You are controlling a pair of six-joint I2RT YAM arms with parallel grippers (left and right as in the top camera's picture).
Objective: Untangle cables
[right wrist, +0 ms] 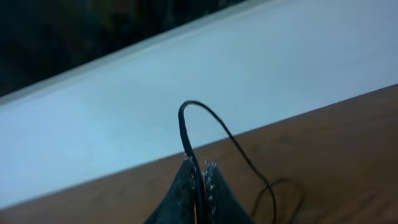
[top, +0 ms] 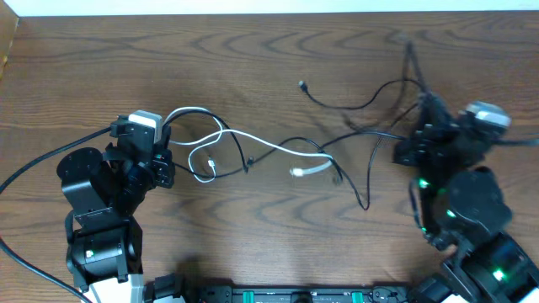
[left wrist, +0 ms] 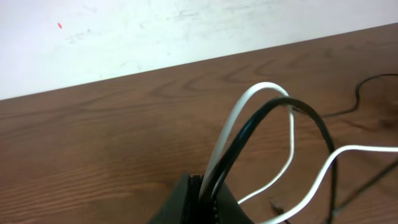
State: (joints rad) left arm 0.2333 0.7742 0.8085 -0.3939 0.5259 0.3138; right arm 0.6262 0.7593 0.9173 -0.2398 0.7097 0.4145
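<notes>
Pinched shut, the left gripper clamps a white cable and a black cable, which rise together in a loop close to the left wrist lens. The right gripper is likewise closed on a black cord that arches up from its tips. From overhead, the white cable runs from the left gripper to the middle of the wooden table. Black strands tangle rightward to the right gripper, and a small plug lies toward the far edge.
</notes>
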